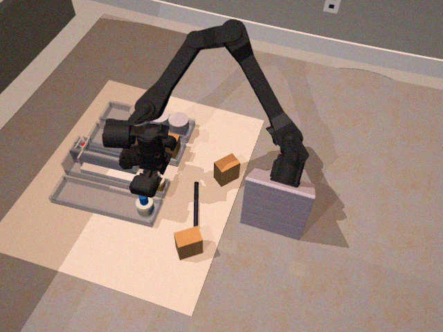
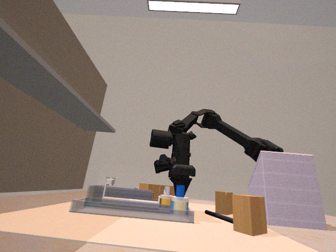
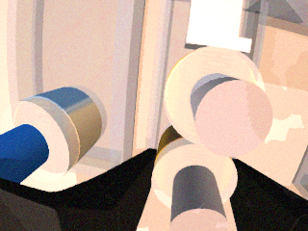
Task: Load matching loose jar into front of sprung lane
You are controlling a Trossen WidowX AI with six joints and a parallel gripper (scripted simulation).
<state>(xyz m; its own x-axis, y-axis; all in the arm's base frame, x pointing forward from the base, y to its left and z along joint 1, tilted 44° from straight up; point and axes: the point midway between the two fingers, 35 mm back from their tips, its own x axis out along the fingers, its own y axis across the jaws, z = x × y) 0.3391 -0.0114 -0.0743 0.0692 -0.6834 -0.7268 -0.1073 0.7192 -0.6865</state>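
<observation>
My gripper [image 1: 145, 188] [image 2: 180, 186] [image 3: 192, 162] is shut on a grey-lidded jar [image 3: 192, 208] with an amber body, at the front end of the middle lane of the grey rack [image 1: 89, 204] [image 2: 122, 212]. In the wrist view a matching jar [image 3: 225, 104] stands right ahead of it, touching or nearly so, with the lane's white strip [image 3: 218, 7] [image 1: 107, 173] beyond. That jar also shows in the exterior view [image 2: 166, 196]. A blue-lidded jar [image 1: 144, 206] [image 2: 179, 201] [image 3: 54, 134] stands in the neighbouring front lane, outside my fingers. The pusher plate is hidden by my arm.
Two wide grey-lidded jars [image 1: 178, 122] stand at the rack's back end. Two brown boxes [image 1: 226, 167] [image 1: 188, 242] and a black rod [image 1: 196, 203] lie on the mat to the right. The arm's grey pedestal [image 1: 277, 205] stands further right.
</observation>
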